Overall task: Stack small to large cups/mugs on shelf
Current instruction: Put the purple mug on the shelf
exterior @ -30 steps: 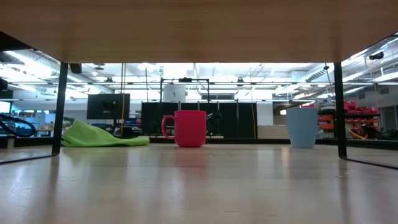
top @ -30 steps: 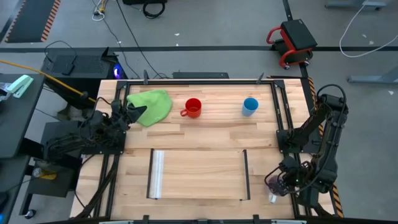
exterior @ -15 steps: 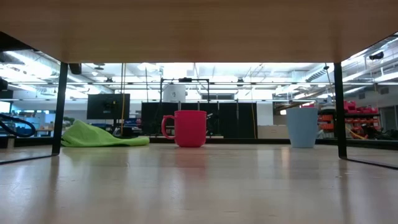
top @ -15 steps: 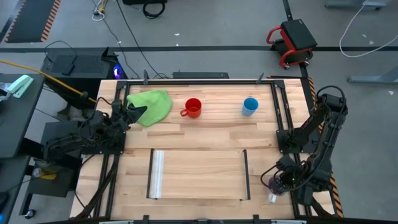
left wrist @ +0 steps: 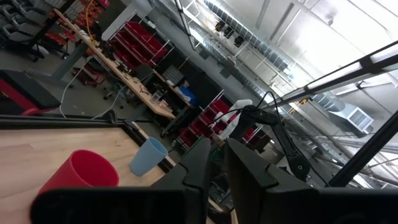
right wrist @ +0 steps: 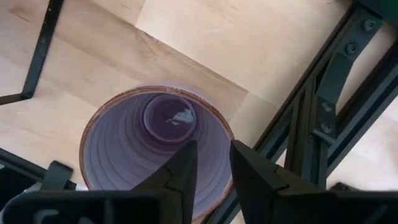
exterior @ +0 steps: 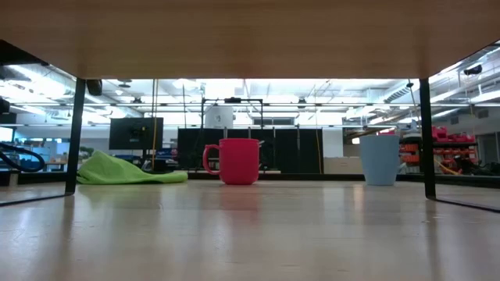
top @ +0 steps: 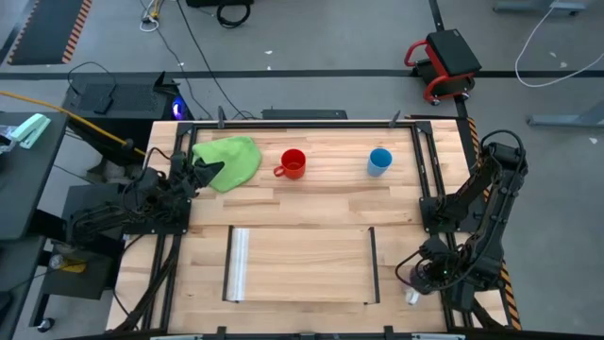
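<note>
Nothing stands on the shelf yet, so the stacking looks barely begun. The light wooden shelf panel [top: 300, 264] lies bare at lower centre of the high view. The red handled mug [top: 293, 163] and the light-blue handleless cup [top: 379, 161] sit well apart along the upper tabletop, near a crumpled green cloth [top: 229, 161]. At lower right, the right gripper [right wrist: 208, 163] hangs over the translucent purple mug [right wrist: 155, 143], fingers slightly apart at its rim, gripping nothing. The left gripper [left wrist: 214, 163] waits at upper left, fingers narrowly apart, empty
</note>
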You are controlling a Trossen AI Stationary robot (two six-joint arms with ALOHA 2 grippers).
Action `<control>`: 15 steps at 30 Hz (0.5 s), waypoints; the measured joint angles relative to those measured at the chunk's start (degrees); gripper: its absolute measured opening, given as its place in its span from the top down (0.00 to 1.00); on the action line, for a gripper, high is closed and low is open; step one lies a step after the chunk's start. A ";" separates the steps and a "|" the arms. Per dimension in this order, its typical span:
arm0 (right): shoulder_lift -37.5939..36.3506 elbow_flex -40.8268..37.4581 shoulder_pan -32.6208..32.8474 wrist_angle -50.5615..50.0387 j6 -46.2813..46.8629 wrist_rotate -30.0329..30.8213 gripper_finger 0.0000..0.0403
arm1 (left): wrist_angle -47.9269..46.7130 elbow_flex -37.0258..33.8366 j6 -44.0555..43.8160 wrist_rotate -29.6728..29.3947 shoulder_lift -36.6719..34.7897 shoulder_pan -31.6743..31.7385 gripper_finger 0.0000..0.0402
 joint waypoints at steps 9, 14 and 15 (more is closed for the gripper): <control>0.04 0.22 0.00 0.00 -1.25 0.10 0.74 | 0.04 0.00 0.07 0.00 0.00 -0.01 0.86; 0.11 1.37 0.00 -0.14 -1.93 0.48 0.74 | 0.04 0.00 0.09 -0.02 0.00 0.02 0.86; 0.11 1.64 0.02 -0.31 -1.95 0.46 0.74 | 0.04 0.00 0.09 -0.02 0.00 0.00 0.86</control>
